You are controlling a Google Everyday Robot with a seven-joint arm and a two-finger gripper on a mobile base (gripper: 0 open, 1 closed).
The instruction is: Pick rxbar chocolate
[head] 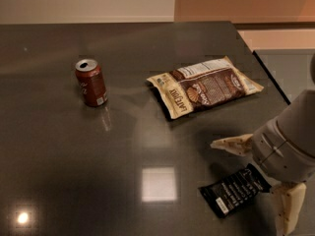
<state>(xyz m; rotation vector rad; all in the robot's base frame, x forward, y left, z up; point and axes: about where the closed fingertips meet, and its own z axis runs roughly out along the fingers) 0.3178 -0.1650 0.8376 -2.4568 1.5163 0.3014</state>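
Observation:
The rxbar chocolate [234, 190] is a small flat black wrapper with white text. It lies flat on the dark table [59, 161] near the front right. My gripper [253, 186] is at the lower right, just above the bar's right end. Its two tan fingers are spread wide apart: one fingertip [221, 144] points left just behind the bar, the other [286, 214] hangs down to the bar's right. Nothing is held between them.
A tan-and-brown snack bag [204, 86] lies behind the bar toward the table's right. A red soda can [91, 82] stands upright at the left. The table's right edge [268, 77] runs close to the bag and my arm.

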